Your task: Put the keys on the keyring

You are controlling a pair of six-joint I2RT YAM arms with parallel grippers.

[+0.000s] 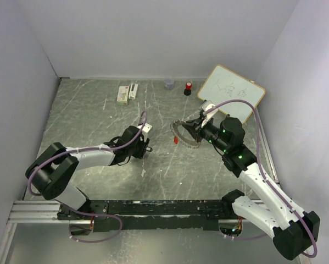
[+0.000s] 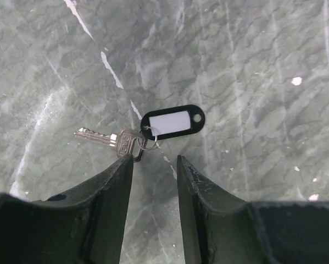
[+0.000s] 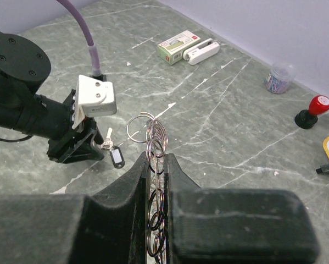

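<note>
Black-tagged key (image 2: 123,143) found just at 11 o'clock off left gripper (image 2: 155,159), jaws apart; key axis 9-to-3. Keyring (image 3: 156,140) clamped by right gripper (image 3: 157,158).

A grey-green marbled table (image 1: 98,118), streaked with white scratches, sits inside a booth with plain white walls (image 1: 153,33). Along the far edge, left of centre, a green-and-white box (image 1: 122,94) lies flat. A white stapler-like object (image 1: 133,90) lies just beside it on the right. Further right stands a small clear jar (image 1: 168,83) holding colourful bits too small to identify. Near it, a black stamp with a red top (image 1: 188,87) stands upright. In the far right corner a wood-framed whiteboard (image 1: 233,92) sits askew to the table's edges and bears faint scribbles. A small dark marker-like object (image 3: 326,169) lies at its border. A metal rail (image 1: 38,212) runs along the near edge.
</note>
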